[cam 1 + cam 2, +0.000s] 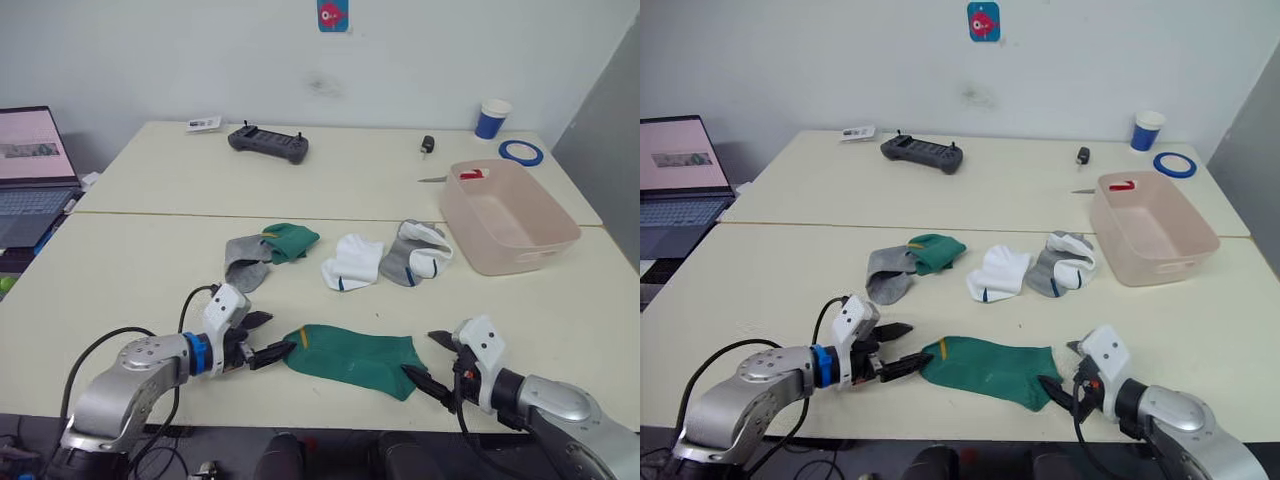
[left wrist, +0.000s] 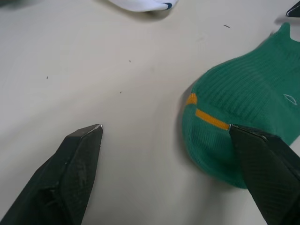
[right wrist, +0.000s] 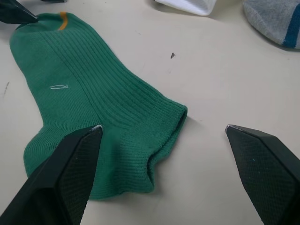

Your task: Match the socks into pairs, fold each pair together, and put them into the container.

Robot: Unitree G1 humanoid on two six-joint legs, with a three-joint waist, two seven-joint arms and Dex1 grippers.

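A green sock with a yellow mark lies flat near the table's front edge. My left gripper is open at its toe end, one finger at the sock's edge beside the yellow mark. My right gripper is open at the cuff end, straddling the cuff. Farther back lie a second green sock overlapping a grey sock, a white sock, and a grey sock and a white sock bunched together. The pink container stands at the right.
A black controller, a blue-and-white paper cup, a blue tape roll and a small dark object lie on the far table. A laptop sits at the left. A small red item lies behind the container.
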